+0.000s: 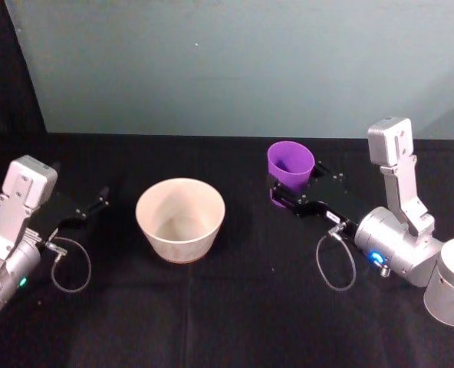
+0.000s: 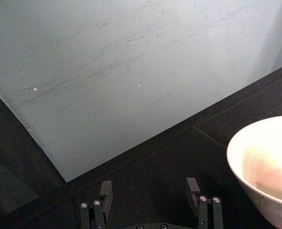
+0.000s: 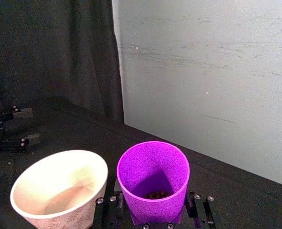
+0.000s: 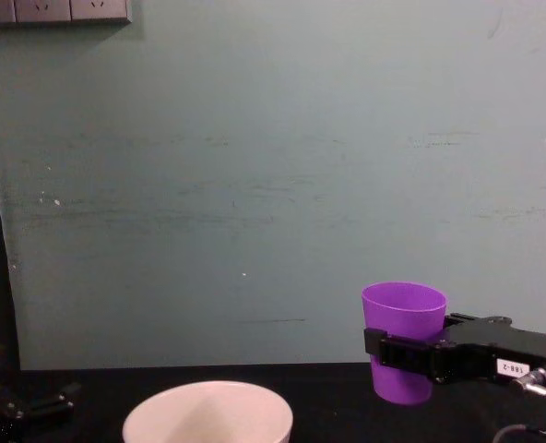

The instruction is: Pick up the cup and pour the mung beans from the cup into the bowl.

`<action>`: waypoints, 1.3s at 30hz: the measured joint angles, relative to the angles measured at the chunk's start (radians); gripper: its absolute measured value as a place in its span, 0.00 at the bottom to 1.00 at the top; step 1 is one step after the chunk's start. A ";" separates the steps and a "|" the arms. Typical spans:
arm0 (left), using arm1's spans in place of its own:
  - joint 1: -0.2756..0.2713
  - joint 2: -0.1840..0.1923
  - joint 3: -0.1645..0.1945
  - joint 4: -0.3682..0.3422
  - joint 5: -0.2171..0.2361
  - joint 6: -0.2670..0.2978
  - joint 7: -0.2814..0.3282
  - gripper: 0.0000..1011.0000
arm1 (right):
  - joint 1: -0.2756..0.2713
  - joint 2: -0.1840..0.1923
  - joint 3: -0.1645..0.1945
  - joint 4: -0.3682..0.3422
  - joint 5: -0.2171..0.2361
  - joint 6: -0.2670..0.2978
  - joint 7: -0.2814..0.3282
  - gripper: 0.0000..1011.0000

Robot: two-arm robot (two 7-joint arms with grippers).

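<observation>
Cup [image 3: 153, 169], beans [image 3: 155, 194] inside, upright in right gripper's [image 3: 153, 205] clamping fingers; bowl [image 3: 55, 218] empty, pour undone; left gripper [image 2: 149, 191] fingers spread

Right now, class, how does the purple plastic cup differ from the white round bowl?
The purple plastic cup is narrower than the white round bowl. The right gripper clasps the cup; the bowl stands free. The cup holds beans; the bowl looks empty. Both are upright. The left gripper idles.

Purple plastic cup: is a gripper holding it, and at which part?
The right gripper holds the small purple plastic cup upright, fingers on both sides of its lower wall. The left gripper is open and holds nothing.
</observation>
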 joint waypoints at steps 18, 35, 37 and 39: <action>0.000 0.000 0.000 0.000 0.000 0.000 0.000 1.00 | 0.000 0.000 0.000 0.000 0.000 0.000 0.000 0.72; 0.000 0.000 0.000 0.000 0.000 0.000 0.000 1.00 | 0.018 0.004 -0.032 -0.038 -0.064 0.033 -0.016 0.72; 0.000 0.000 0.000 0.000 0.000 0.000 0.000 1.00 | 0.023 0.004 -0.039 -0.039 -0.075 0.036 -0.016 0.72; 0.000 0.000 0.000 0.000 0.000 0.000 0.000 1.00 | 0.034 0.002 -0.053 -0.041 -0.099 0.043 -0.018 0.72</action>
